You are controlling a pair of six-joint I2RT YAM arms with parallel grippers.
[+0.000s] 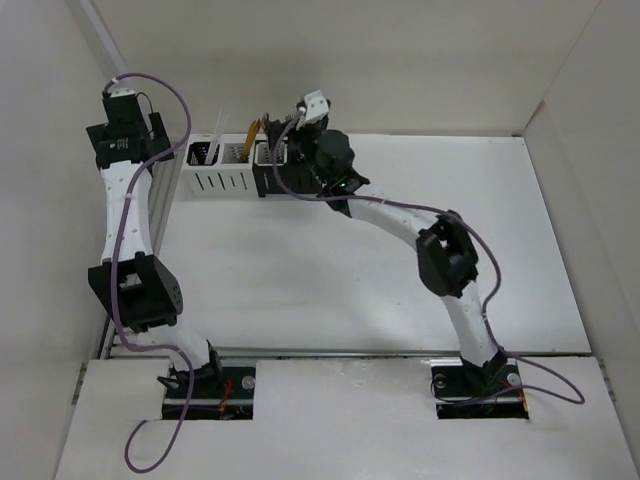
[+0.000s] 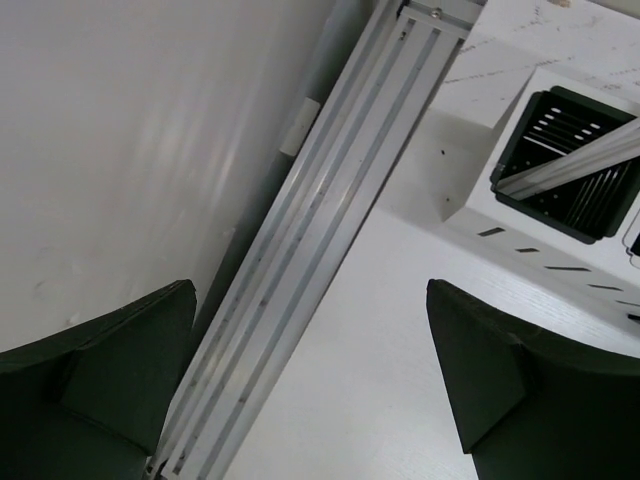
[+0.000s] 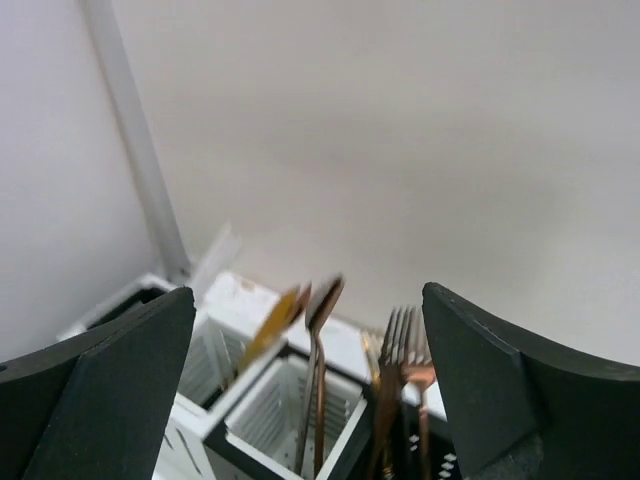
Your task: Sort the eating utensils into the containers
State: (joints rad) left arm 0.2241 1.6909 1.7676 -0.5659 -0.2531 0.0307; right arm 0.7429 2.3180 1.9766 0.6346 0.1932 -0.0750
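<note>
overhead from behind, wrists close, containers shared

Seemingly four caddies, two arms

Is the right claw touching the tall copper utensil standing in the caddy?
Apart. Right wrist view: the copper utensil stands between the fingers of the open right claw, with wall showing on both sides.

Extends the left arm far forward along the left side, elbow folded back near the base. Holds the left gripper with jaws spread wide, nothing between the fingers. Reaches the right arm forward and inward, elbow raised. Keeps the right gripper jaws wide apart, gripping nothing.
</note>
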